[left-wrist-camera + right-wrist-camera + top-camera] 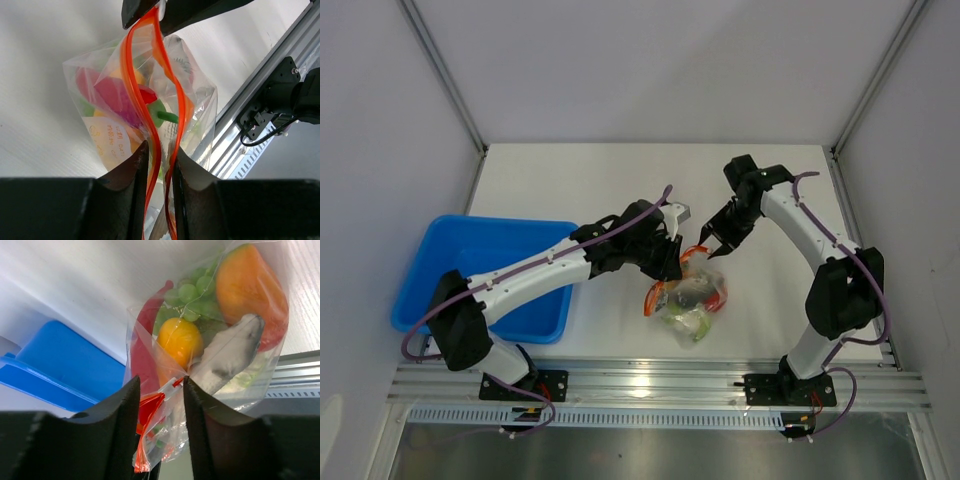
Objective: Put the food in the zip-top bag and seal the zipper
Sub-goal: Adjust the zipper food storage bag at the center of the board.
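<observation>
Our left gripper loosely straddles the zipper, which runs to the right gripper, hold unclear.

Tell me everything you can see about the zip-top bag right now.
The zip-top bag is clear, crinkly plastic with an orange-red zipper along its mouth and a white printed label. It holds toy food: orange fruit, green grapes, a grey fish. It hangs above the white table. The zipper's tracks gape mid-length; the middle lies between the left end effector's part-open fingers, one corner lies between the right end effector's fingers.
</observation>
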Robot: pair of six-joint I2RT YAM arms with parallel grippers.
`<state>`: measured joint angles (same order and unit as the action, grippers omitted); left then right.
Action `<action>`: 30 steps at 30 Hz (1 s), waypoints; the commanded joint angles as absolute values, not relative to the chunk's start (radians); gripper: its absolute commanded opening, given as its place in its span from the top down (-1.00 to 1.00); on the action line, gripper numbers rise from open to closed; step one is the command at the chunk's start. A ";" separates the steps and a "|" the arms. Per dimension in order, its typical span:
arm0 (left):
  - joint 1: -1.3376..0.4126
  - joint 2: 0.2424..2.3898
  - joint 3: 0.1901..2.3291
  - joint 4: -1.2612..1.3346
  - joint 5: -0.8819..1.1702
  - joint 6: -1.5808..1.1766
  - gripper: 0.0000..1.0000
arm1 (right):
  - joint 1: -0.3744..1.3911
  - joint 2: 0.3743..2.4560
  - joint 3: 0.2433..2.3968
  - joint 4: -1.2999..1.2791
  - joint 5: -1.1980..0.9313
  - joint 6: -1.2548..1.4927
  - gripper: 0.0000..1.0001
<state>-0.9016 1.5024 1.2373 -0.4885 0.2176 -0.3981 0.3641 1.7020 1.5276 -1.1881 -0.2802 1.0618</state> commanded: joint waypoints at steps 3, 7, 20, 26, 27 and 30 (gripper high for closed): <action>-0.894 1.448 1.227 -0.453 0.242 -0.376 0.47 | 0.383 1.729 1.523 -1.169 -0.331 1.089 0.28; -0.894 1.448 1.226 -0.454 0.241 -0.371 0.46 | 0.388 1.732 1.522 -1.166 -0.353 1.088 0.71; -0.894 1.413 1.189 -0.477 0.233 -0.364 -0.05 | 0.396 1.717 1.854 -1.281 -0.170 0.882 1.00; -0.894 1.396 1.235 -0.482 0.209 -0.359 -0.65 | 0.463 1.652 1.970 -1.319 -0.011 0.819 1.00; -0.894 1.396 1.249 -0.479 0.203 -0.359 -0.71 | 0.466 1.649 1.973 -1.334 -0.008 0.821 1.00; -0.896 1.397 1.278 -0.453 0.193 -0.339 -0.93 | 0.479 1.632 1.979 -1.351 -0.003 0.833 1.00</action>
